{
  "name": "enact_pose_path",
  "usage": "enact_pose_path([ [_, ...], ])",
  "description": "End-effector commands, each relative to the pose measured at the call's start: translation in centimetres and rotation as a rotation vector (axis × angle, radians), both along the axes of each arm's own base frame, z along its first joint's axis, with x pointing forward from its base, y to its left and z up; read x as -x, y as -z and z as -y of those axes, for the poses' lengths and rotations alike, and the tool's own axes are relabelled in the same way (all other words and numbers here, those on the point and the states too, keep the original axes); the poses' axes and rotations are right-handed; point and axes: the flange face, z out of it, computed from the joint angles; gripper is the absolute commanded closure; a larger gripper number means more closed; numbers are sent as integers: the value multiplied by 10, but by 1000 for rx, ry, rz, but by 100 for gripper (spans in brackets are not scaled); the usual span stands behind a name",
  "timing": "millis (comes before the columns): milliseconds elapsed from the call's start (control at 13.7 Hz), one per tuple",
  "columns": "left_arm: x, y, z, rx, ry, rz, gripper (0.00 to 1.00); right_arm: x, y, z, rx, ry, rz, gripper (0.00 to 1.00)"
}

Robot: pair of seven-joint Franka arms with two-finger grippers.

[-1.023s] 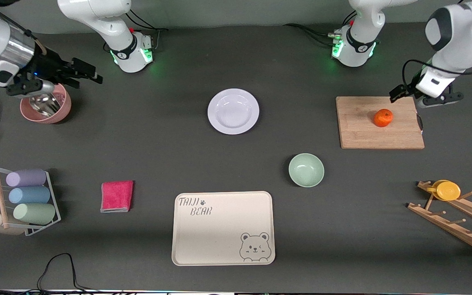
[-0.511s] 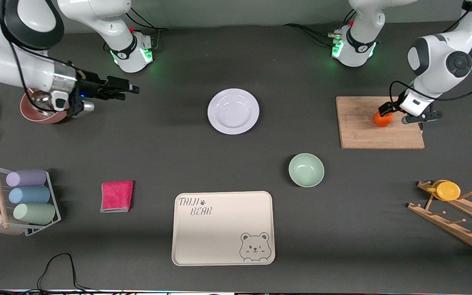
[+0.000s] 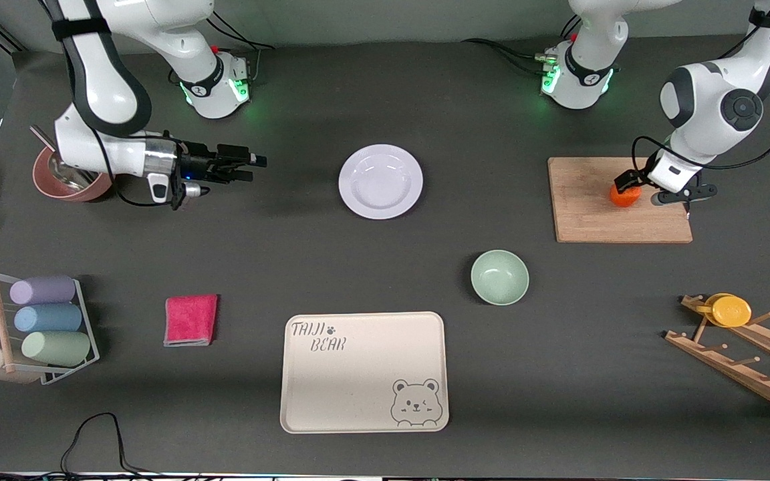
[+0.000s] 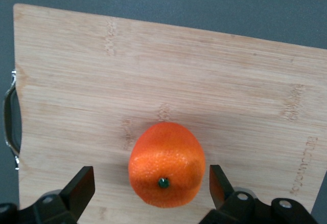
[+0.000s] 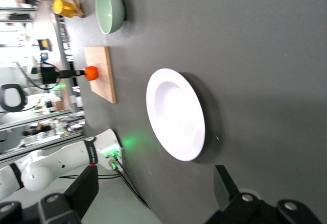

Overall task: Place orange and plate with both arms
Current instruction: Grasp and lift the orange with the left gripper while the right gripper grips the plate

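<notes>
The orange [image 3: 623, 196] lies on a wooden cutting board [image 3: 585, 204] toward the left arm's end of the table. My left gripper [image 3: 632, 190] is down over it and open. In the left wrist view its fingers stand on either side of the orange [image 4: 166, 164] with a gap on each side, low over the board [image 4: 204, 76]. The white plate [image 3: 380, 181] sits flat on the table near the middle. My right gripper [image 3: 251, 162] is open and empty, well above the table between a pink bowl and the plate [image 5: 175, 114], pointing at the plate.
A pink bowl [image 3: 71, 188] with a metal utensil sits beside the right arm. A green bowl [image 3: 499, 277], a cream bear tray [image 3: 363, 372] and a pink cloth [image 3: 190, 320] lie nearer the camera. A cup rack [image 3: 37, 327] and a wooden rack with a yellow cup [image 3: 731, 310] stand at the table's ends.
My left gripper has come down to straddle the orange. My right gripper has moved from over the pink bowl toward the plate.
</notes>
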Motion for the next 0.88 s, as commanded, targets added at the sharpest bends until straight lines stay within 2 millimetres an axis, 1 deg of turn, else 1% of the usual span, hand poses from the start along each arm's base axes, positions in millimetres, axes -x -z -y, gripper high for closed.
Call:
enact_pose_path([
  [0, 5, 18, 3, -1, 13, 17, 0, 12, 50, 1, -93, 15, 81, 0],
  [146, 7, 25, 4, -2, 16, 19, 0, 22, 83, 0, -136, 17, 123, 0],
  [292, 8, 25, 4, -1, 9, 16, 2, 32, 112, 0, -167, 38, 155, 0],
  [365, 10, 26, 5, -1, 12, 13, 19, 39, 126, 1, -179, 49, 155, 0],
  [438, 9, 25, 6, -1, 13, 14, 77, 43, 134, -1, -198, 51, 149, 0],
  [511, 9, 25, 6, -1, 12, 14, 100, 46, 139, -3, -212, 43, 143, 0],
  [804, 7, 21, 6, -1, 13, 16, 100, 60, 165, -3, -252, 47, 125, 0],
])
